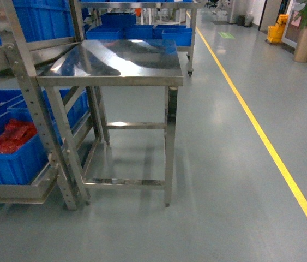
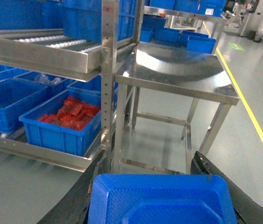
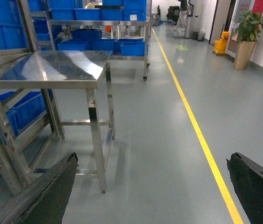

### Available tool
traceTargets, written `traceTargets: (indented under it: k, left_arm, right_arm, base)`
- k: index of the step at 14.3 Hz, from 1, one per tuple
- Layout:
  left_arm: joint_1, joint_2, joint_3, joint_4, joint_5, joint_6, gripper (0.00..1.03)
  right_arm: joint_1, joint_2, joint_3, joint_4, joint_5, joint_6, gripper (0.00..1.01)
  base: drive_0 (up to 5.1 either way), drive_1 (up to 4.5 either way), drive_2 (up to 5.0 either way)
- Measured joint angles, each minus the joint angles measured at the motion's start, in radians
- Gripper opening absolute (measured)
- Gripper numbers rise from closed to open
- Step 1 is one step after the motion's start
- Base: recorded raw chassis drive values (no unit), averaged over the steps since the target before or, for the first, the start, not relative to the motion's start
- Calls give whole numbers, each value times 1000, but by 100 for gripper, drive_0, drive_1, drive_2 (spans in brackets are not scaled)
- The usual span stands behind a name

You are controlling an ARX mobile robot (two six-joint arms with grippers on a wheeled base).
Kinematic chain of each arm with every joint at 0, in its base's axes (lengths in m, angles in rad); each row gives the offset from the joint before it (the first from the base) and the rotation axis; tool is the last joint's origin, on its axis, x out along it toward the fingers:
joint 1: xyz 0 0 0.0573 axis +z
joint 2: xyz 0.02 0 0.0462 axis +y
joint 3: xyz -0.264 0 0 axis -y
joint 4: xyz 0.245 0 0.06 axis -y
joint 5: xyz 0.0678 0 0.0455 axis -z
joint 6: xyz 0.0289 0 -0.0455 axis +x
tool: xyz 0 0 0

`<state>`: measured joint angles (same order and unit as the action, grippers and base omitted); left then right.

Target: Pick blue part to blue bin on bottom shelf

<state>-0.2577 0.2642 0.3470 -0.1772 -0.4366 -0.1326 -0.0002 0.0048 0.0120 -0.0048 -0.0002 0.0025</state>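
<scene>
Already the left gripper holds the flat blue plastic part; the blue bin of red packets on the bottom shelf lies ahead-left, while the right gripper gapes wide, empty.

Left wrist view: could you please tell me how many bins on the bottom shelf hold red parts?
1: the blue bin of red parts at the front of the bottom shelf, beside the rack upright. Bins behind are partly hidden.

Steel table beside rack upright, open floor rightward.
</scene>
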Motion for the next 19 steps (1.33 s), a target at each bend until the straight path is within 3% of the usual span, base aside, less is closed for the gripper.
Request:
traceTargets:
  k: [15, 19]
  left_arm:
    - [0, 0, 0, 0, 0, 0, 43]
    - [0, 8, 0, -4, 1, 0, 43]
  right_arm:
    - [0, 0, 0, 1, 0, 0, 98]
    - [0, 0, 0, 7, 0, 0, 98]
  base:
    - [6, 424, -412]
    - [0, 0, 0]
